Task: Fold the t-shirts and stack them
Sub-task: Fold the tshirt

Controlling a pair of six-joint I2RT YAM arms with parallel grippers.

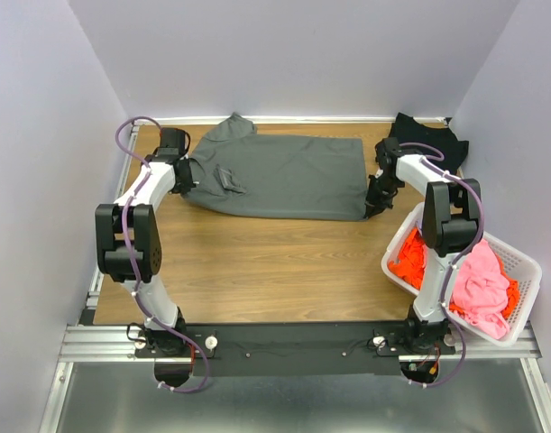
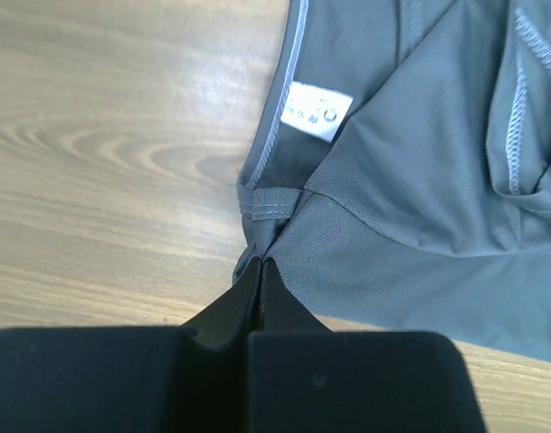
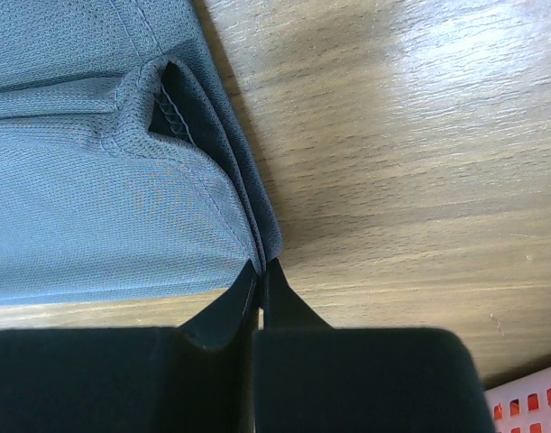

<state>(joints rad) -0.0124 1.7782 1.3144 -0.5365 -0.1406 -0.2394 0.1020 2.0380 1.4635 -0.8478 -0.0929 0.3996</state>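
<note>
The dark grey t-shirt [image 1: 284, 176] lies spread across the far half of the table, folded lengthwise. My left gripper [image 1: 187, 185] is shut on its collar end at the left; the left wrist view shows the cloth [image 2: 410, 207] pinched at my gripper [image 2: 260, 263], with a white label [image 2: 316, 111] close by. My right gripper [image 1: 372, 206] is shut on the shirt's hem corner at the right, seen in the right wrist view [image 3: 260, 263] holding the layered grey hem [image 3: 122, 180]. A black t-shirt [image 1: 428, 140] lies at the far right corner. Orange [image 1: 410, 257] and pink [image 1: 482, 284] shirts sit in the basket.
A white slatted basket [image 1: 528, 271] stands at the right near edge, beside my right arm. Bare wooden table [image 1: 275, 262] lies between the grey shirt and the arm bases. Walls close the far and side edges.
</note>
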